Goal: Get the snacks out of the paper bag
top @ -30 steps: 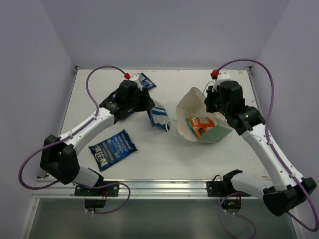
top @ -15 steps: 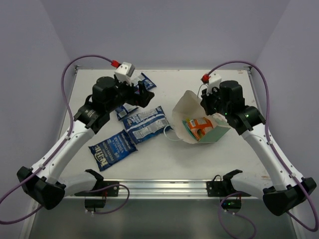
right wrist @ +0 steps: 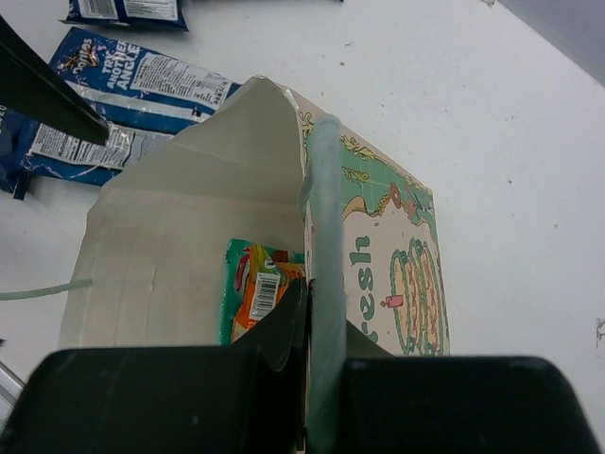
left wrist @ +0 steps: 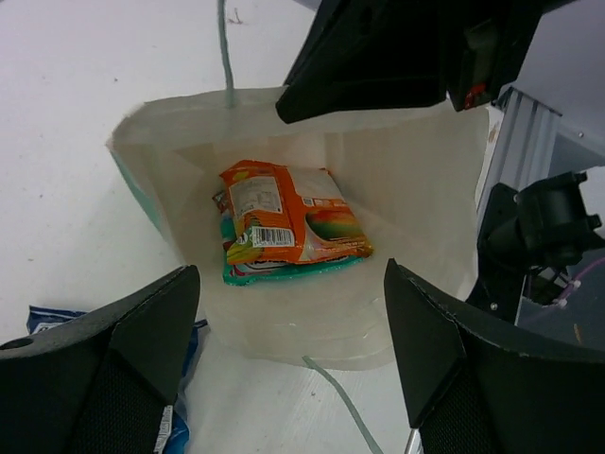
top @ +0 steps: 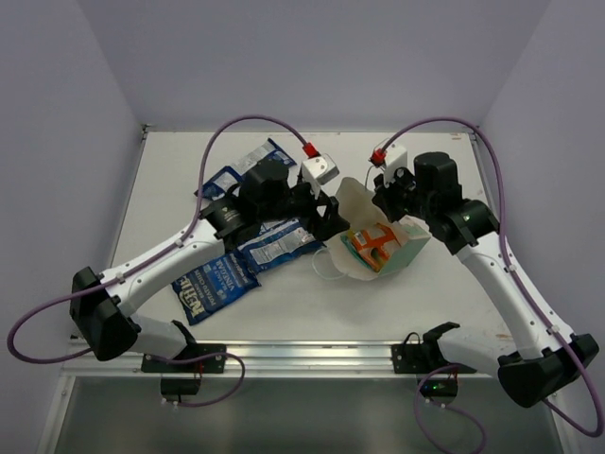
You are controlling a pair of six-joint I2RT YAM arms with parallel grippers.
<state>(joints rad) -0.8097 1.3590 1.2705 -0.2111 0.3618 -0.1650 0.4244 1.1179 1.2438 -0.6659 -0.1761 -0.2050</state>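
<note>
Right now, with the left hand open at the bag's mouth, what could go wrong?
The orange packet lies on the teal packet deep in the paper bag, so the left hand could pinch both or shove them further back. The right hand holds just one wall, so the bag might crumple or slide.

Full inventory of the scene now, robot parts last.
paper bag: one, mint green outside, cream inside, on its side right of centre
orange packet: one, inside the bag, on top
teal packet: one, inside the bag, beneath the orange
blue-and-white packets: three, on the table left of the bag
dark navy packet: one, near-left of table
table: one, white
left tool: black, open at the bag's mouth
right tool: black, shut on the bag's wall
</note>
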